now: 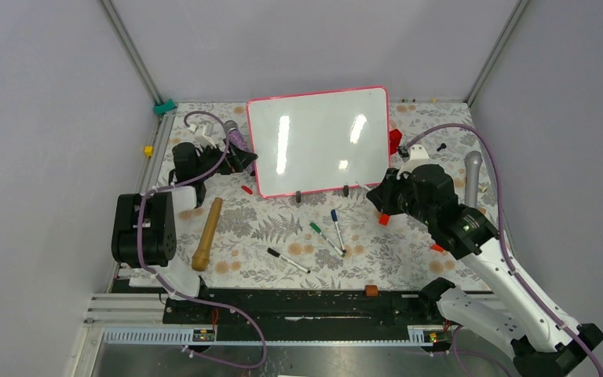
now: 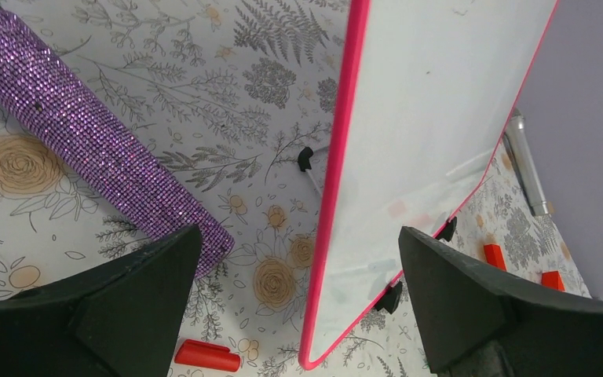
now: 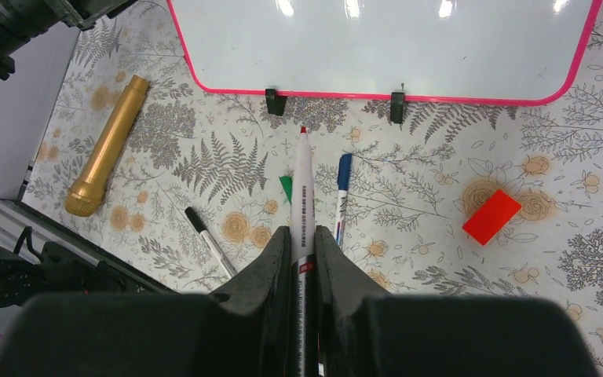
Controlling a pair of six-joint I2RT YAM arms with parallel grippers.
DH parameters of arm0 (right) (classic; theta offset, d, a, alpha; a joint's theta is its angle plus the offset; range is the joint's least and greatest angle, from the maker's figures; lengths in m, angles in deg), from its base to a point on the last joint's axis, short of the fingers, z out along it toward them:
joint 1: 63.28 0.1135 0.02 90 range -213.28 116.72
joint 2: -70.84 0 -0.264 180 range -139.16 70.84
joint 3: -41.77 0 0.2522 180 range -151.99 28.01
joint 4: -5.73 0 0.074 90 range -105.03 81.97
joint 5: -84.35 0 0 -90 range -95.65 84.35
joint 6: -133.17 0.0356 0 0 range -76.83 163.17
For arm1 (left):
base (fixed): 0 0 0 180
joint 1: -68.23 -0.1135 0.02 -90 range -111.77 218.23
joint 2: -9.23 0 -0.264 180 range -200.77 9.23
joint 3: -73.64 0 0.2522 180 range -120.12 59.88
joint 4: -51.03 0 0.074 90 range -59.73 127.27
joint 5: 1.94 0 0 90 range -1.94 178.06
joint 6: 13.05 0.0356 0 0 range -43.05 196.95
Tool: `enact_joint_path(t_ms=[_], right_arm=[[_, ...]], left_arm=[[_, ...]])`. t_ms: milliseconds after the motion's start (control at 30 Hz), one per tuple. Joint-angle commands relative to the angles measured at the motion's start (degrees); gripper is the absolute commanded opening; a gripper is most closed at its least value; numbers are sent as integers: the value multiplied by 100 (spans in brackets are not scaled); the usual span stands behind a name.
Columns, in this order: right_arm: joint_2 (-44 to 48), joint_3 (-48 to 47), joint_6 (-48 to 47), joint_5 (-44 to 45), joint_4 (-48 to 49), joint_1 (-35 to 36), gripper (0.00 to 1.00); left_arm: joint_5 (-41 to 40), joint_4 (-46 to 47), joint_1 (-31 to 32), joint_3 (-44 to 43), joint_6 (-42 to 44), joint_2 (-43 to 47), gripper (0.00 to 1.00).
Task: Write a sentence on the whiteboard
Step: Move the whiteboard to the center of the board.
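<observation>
The right pincer (image 3: 302,236) clamps a marker (image 3: 302,177) aimed at the blank whiteboard (image 1: 318,141); the left pincer (image 2: 300,236) gapes astride its edge, seemingly to steady it.

Layout from above.
The whiteboard (image 1: 318,140) sits far-centre on the table (image 1: 408,259); loose markers (image 1: 326,238) lie before it, first microphone (image 1: 206,233) left of them, second microphone (image 1: 234,133) at the board's left edge, third microphone (image 1: 472,177) right.

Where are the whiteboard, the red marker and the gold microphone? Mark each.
whiteboard (image 1: 318,141): top view, middle of its white face.
red marker (image 3: 302,188): right wrist view, white barrel.
gold microphone (image 3: 111,141): right wrist view, middle of handle.
</observation>
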Motion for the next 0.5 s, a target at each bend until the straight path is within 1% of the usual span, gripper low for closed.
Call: enact_joint_path(t_ms=[0,133,333,467], right_arm=[[135,-199,26,-41,-3,-19,0],[213,-170,9,20,1,-21,0],[161,-231,-35,-2,0,-14,0],[151,-249,-78,-7,10,-15,0]], left_arm=[[268,300,-31,-270,21,-293,99],[361,430,-25,-328,-79,-488,99],[759,956,46,-530,-445,-939,99],[994,1094,66,-635,-593,-1109,99]])
